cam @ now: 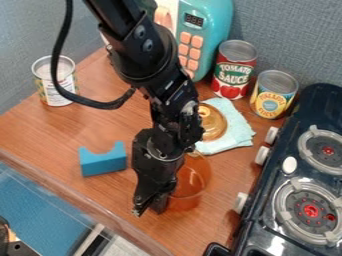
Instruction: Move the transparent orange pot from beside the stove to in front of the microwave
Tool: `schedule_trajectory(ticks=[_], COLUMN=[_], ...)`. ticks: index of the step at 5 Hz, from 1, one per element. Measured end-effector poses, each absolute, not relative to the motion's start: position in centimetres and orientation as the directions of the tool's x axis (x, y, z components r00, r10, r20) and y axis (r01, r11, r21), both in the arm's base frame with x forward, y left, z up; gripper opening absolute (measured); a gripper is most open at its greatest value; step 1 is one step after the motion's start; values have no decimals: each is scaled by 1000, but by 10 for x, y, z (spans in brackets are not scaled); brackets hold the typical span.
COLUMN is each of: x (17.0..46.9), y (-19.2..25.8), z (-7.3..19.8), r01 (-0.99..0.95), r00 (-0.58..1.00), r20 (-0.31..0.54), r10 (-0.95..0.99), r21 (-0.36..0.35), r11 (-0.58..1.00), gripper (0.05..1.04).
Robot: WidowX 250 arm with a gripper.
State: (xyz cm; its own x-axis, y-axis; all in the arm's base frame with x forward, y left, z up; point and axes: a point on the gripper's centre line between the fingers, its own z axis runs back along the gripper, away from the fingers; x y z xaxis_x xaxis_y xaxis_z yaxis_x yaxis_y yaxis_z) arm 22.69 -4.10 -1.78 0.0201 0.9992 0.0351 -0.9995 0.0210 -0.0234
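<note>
Seemingly at the grasping stage, the gripper [150, 202] is beside the translucent orange pot [192, 181], lower centre; I can't tell its opening or hold, so moving demands care.

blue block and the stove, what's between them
In the camera view, the black end effector and the orange see-through cup lie between the blue block and the stove, with some wooden tabletop beyond the cup.

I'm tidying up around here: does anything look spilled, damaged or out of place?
Nothing looks spilled or damaged. The only mild oddity is the amber lid lying on the unevenly folded cloth, apart from the orange container.
</note>
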Motion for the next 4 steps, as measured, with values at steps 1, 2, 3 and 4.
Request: schedule_trajectory(ticks=[1,2,3,4], x=[223,226,245,275], y=[-40,-38,-14,15], z=[-6,18,49,64], r01=[-998,-995,-981,-952], r00=[34,21,-105,-230], r20=[32,42,18,15], r10=[999,999,994,973], r21=[-52,-92,-168,-210], r11=[35,24,-101,-222], gripper=[79,79,79,79])
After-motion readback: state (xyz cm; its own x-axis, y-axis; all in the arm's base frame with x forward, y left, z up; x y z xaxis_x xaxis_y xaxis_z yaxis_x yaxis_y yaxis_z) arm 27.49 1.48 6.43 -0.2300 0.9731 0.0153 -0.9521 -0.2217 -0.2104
